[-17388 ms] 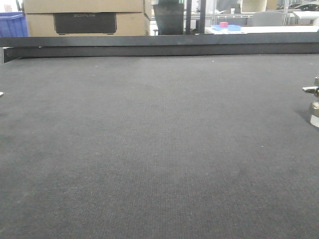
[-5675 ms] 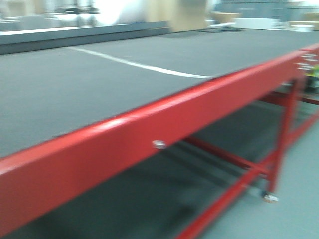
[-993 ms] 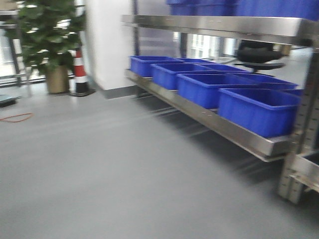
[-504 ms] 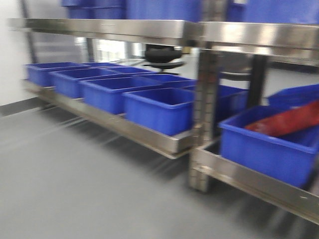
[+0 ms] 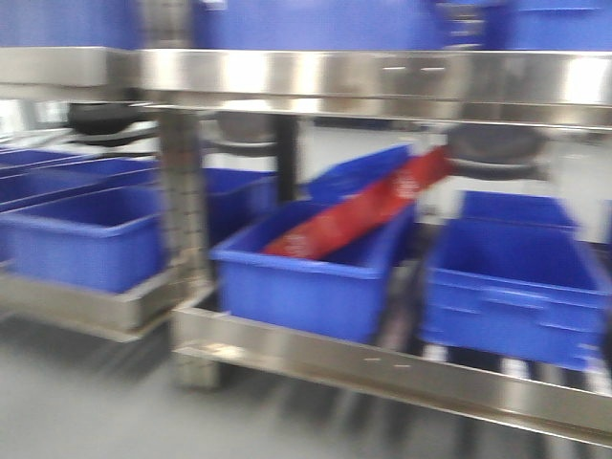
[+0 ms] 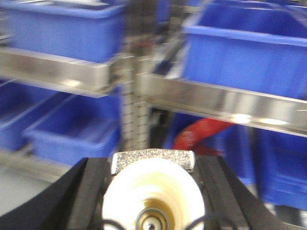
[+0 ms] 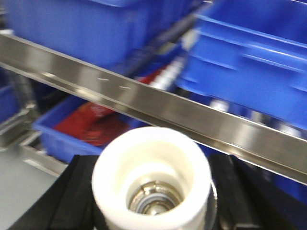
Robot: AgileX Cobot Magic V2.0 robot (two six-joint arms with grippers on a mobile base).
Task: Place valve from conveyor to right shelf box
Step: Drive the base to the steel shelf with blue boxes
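In the left wrist view, black fingers [image 6: 88,191] flank a cream-white round fitting with a grey speckled top and a metal core, a valve [image 6: 144,187]. My left gripper [image 6: 153,194] is shut on it. In the right wrist view, my right gripper [image 7: 152,191] is shut on another valve [image 7: 120,177], a white collar with shiny silver metal inside. Both are held in front of a steel shelf [image 5: 382,368] with blue boxes. The box on the right [image 5: 512,287] looks empty. The conveyor is out of view.
A blue box [image 5: 296,287] holding a long red item [image 5: 354,215] stands left of the right box. More blue boxes [image 5: 76,234] sit on the neighbouring rack past a steel upright [image 5: 186,220]. An upper shelf [image 5: 382,81] carries more blue boxes. Grey floor lies below.
The front view has swung right along the racks: the box with the red item has moved from the right edge to the middle, and another blue box has come into view.
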